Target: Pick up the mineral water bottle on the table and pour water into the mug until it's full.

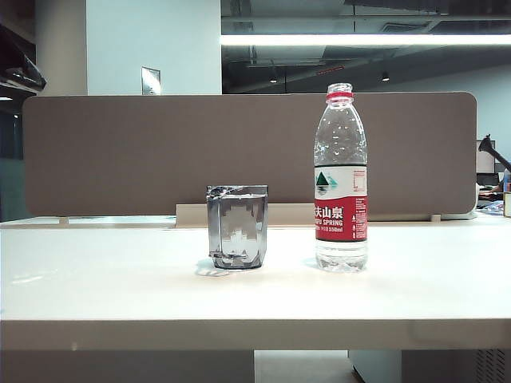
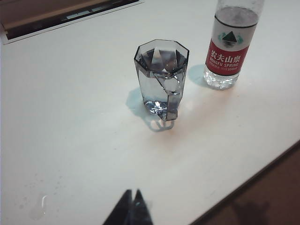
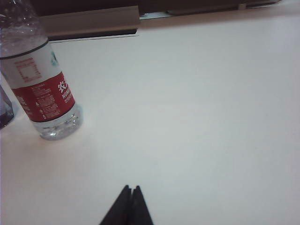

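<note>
From my station I see the white worktop (image 1: 96,279) filling the exterior view, backed by a grey-brown divider panel (image 1: 120,152). On it the mineral water bottle (image 1: 341,179) stands upright, cap off, red neck ring showing, its label facing the camera. Just beside it, to its left in the exterior view and not touching, sits the mug (image 1: 237,227), upright, with water (image 2: 159,58) reaching nearly to its rim. Only my left arm appears in the exterior view. My left pincer (image 2: 133,199) has its two dark tips pressed together with nothing between them; it hangs over bare worktop, well apart from the mug. My right pincer (image 3: 131,194) is likewise closed tight and empty, above bare worktop, apart from the bottle's base. A small wet smear (image 2: 40,206) lies near the left pincer.
</note>
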